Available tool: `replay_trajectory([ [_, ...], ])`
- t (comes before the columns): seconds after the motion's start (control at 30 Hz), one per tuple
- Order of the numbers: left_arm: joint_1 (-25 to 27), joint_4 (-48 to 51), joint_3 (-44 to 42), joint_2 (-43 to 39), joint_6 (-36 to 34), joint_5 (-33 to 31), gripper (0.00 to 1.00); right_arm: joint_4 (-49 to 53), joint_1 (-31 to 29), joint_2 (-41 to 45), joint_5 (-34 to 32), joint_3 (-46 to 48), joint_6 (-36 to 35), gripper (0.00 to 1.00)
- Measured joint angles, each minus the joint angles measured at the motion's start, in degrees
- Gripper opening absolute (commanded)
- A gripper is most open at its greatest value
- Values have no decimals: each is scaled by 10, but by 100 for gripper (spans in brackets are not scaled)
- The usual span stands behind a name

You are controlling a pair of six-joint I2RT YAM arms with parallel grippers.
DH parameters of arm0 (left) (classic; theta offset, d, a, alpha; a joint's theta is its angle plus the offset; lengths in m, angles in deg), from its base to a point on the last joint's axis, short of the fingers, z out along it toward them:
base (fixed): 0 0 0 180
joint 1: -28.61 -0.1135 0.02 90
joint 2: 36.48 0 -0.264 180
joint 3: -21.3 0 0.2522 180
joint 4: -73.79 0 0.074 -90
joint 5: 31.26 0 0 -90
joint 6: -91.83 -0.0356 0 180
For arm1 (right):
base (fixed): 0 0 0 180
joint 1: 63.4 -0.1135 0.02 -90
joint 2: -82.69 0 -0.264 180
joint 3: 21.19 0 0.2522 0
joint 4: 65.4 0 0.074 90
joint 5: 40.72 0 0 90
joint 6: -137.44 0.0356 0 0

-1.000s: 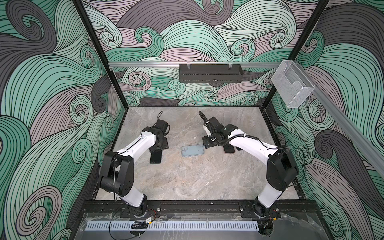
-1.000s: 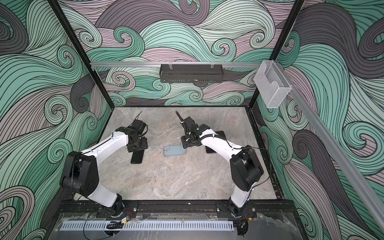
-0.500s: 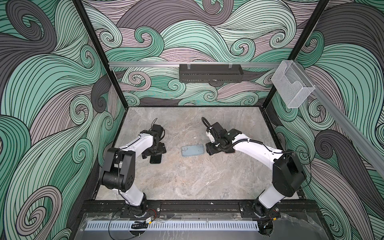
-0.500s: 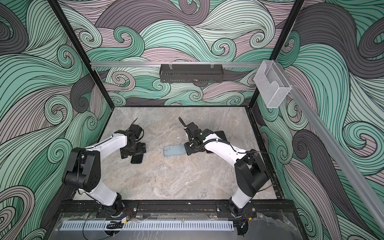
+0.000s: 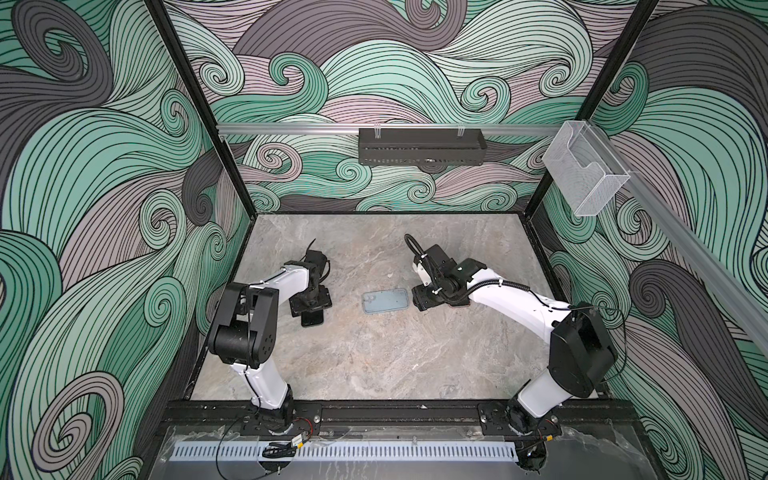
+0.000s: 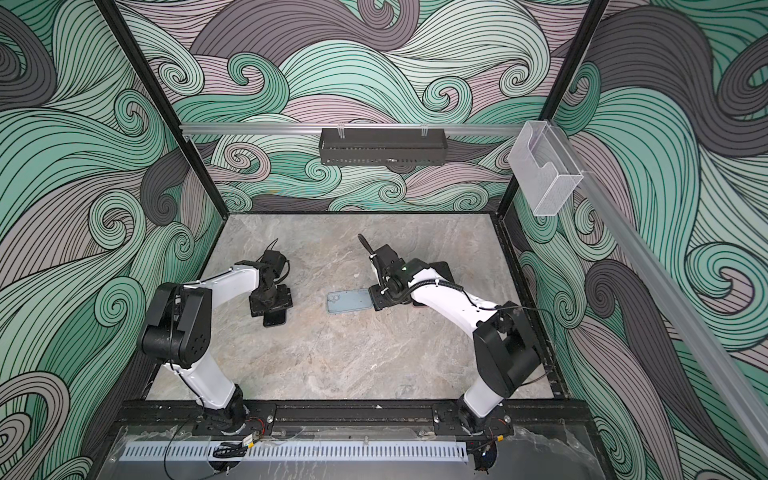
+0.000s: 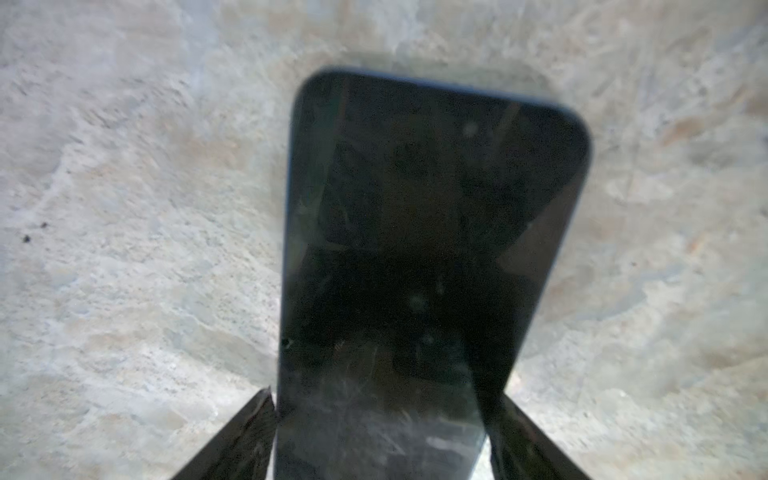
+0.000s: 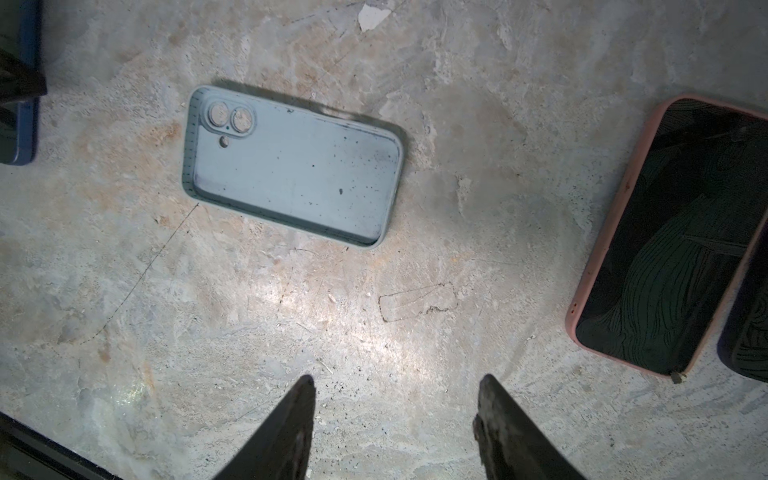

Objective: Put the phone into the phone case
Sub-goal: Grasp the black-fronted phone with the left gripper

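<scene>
The dark, blue-edged slab phone (image 5: 312,319) lies screen up on the grey marbled tabletop (image 5: 374,365), left of centre. In both top views its long axis runs roughly front to back, and its near end juts out from under the left gripper (image 7: 382,397). That gripper's fingers (image 7: 249,432) flank the phone's long edges closely, though whether they clamp it I cannot tell. The pale blue-grey rubbery phone case (image 5: 385,301) rests hollow side up at mid-table, well apart from the phone. Its long axis runs crosswise, with the camera cut-outs at the end toward the left arm. The right gripper (image 8: 397,379) hovers just beside the case's other end, fingers spread with nothing between. A pink-cased phone (image 8: 665,237) lies nearby.
</scene>
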Motion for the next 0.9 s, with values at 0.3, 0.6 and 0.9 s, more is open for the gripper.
replay_trajectory([
  [0.3,0,-4,-3,-2,-4,1,58,0,0,0,-1,0,-2,63],
  [0.6,2,-2,-3,-6,-14,15,49,-1,0,0,-3,7,-4,62],
  [0.9,32,-2,-4,-56,-3,102,41,-48,0,46,52,64,3,61],
])
